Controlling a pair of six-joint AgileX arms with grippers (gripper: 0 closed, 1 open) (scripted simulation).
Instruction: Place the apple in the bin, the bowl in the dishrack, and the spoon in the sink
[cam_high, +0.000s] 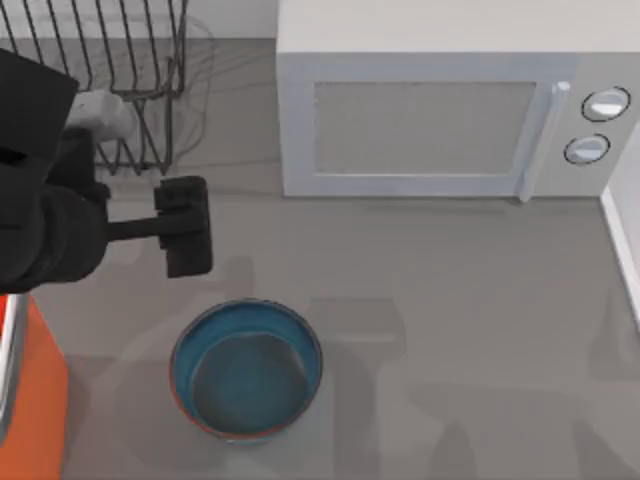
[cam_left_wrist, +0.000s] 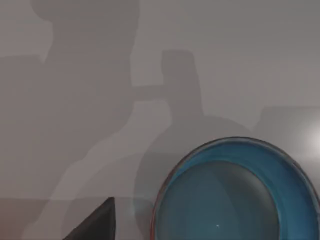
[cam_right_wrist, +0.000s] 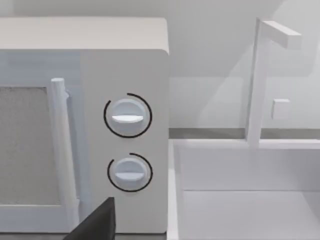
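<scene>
The bowl (cam_high: 247, 370), blue inside with a greyish bottom and a thin orange-red edge, stands upright on the table near the front. In the left wrist view the bowl (cam_left_wrist: 235, 195) lies close by, beside one black fingertip (cam_left_wrist: 95, 225). My left gripper (cam_high: 186, 226) hovers open and empty just behind the bowl, a little to its left. The orange bin (cam_high: 35, 400) stands at the front left and the black wire dishrack (cam_high: 120, 60) at the back left. The white sink (cam_right_wrist: 245, 200) is on the right. One fingertip (cam_right_wrist: 97, 225) of my open right gripper shows before the microwave. The apple and spoon are out of view.
A white microwave (cam_high: 440, 120) with two round knobs fills the back of the table, and its front (cam_right_wrist: 127, 117) faces the right wrist camera. A white faucet (cam_right_wrist: 257, 80) rises behind the sink. Bare grey tabletop (cam_high: 460, 330) stretches right of the bowl.
</scene>
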